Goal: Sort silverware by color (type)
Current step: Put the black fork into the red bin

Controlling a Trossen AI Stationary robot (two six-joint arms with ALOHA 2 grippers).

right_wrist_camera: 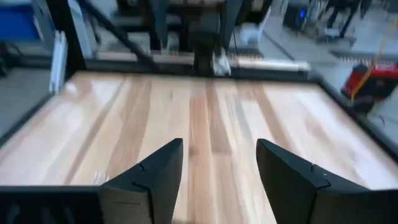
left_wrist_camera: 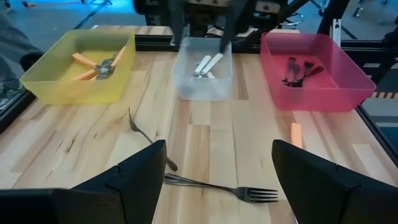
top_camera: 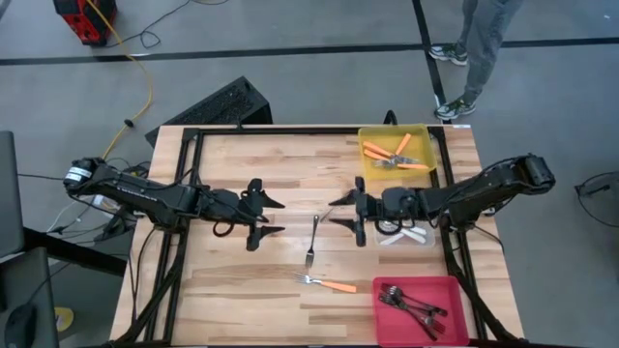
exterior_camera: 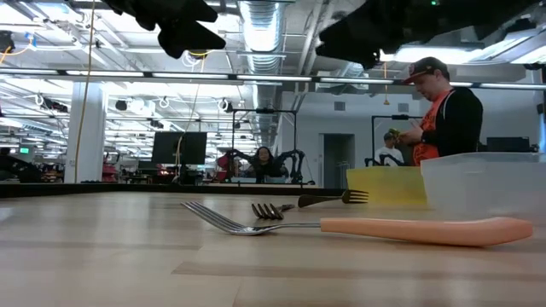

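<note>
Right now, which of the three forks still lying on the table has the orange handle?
The orange-handled fork is the one lying crosswise nearer the red bin. The other loose ones, the two dark forks, are all metal and lie between the grippers.

Left arm: reaches in from the left edge, stretched low and nearly level toward the middle of the bench (top_camera: 232,164).
Left gripper (top_camera: 272,217): hangs above the bench, tips pointing at the other arm, holding nothing.
Left fingers (left_wrist_camera: 134,177): spread wide, clear gap between them.
Right arm: comes in from the right edge, elbow raised, forearm sloping toward the centre.
Right gripper (top_camera: 340,211): hangs above the bench, facing the left gripper, well apart from it, holding nothing.
Right fingers (right_wrist_camera: 155,171): parted, with a plain gap.
</note>
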